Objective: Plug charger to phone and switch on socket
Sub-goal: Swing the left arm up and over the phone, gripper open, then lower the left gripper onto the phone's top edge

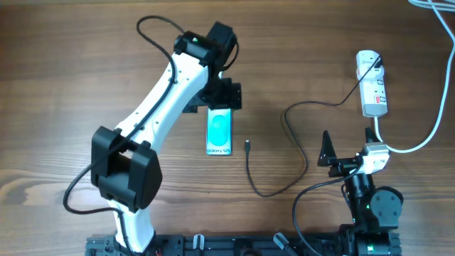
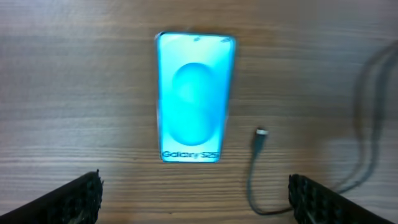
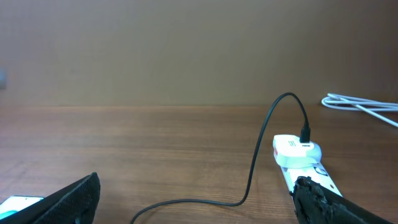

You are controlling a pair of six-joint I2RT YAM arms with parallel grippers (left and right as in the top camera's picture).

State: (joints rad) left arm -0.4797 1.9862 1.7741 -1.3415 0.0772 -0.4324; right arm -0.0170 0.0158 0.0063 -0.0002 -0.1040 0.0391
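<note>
The phone (image 1: pixel 219 131) lies flat on the wooden table, its teal screen lit and "Galaxy S25" at its near end; it also shows in the left wrist view (image 2: pixel 196 96). My left gripper (image 1: pixel 222 96) hovers over the phone's far end, open and empty (image 2: pixel 196 205). The charger's plug tip (image 1: pixel 247 144) lies free on the table just right of the phone (image 2: pixel 261 132). Its thin black cable loops right and up to the white socket (image 1: pixel 372 84). My right gripper (image 1: pixel 328 155) is open and empty, raised well above the table (image 3: pixel 196 202), with the socket (image 3: pixel 298 152) ahead to its right.
A thick white cord (image 1: pixel 434 128) runs from the socket's near end up the right table edge, and shows far right in the right wrist view (image 3: pixel 360 104). The black cable's loop (image 1: pixel 288 121) lies between the phone and the right arm.
</note>
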